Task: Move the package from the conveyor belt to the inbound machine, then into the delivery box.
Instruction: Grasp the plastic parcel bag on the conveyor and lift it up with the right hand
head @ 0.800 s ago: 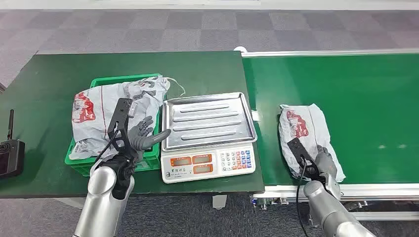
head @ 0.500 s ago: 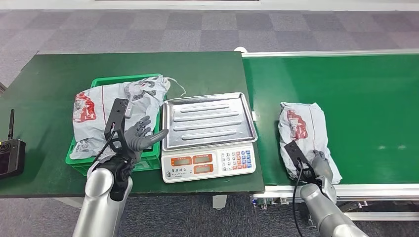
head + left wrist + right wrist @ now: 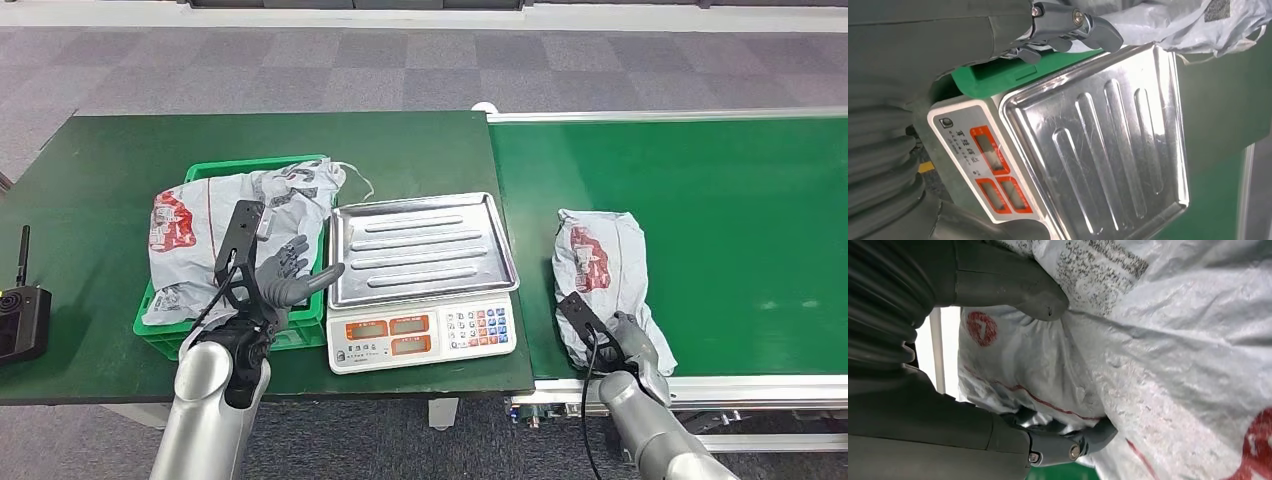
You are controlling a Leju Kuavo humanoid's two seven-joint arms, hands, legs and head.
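A grey plastic package (image 3: 600,255) with red print lies on the green conveyor belt (image 3: 730,220) near its front edge. My right hand (image 3: 630,342) grips the package's near end. In the right wrist view the thumb (image 3: 1013,287) presses into the package (image 3: 1168,365) and the fingers (image 3: 1073,440) curl under its edge. The inbound machine is a scale with a steel tray (image 3: 425,245), standing bare. My left hand (image 3: 288,280) hovers open over the right rim of the green delivery box (image 3: 240,163), fingers pointing at the scale (image 3: 1108,150).
Another grey package (image 3: 215,225) fills the delivery box and spills over its rim. A black handheld device (image 3: 20,315) sits at the table's left edge. The scale's keypad and displays (image 3: 420,328) face me.
My right hand has drawn the package a little to the left on the belt, toward the scale. The left hand has stayed in place. The view has tilted slightly.
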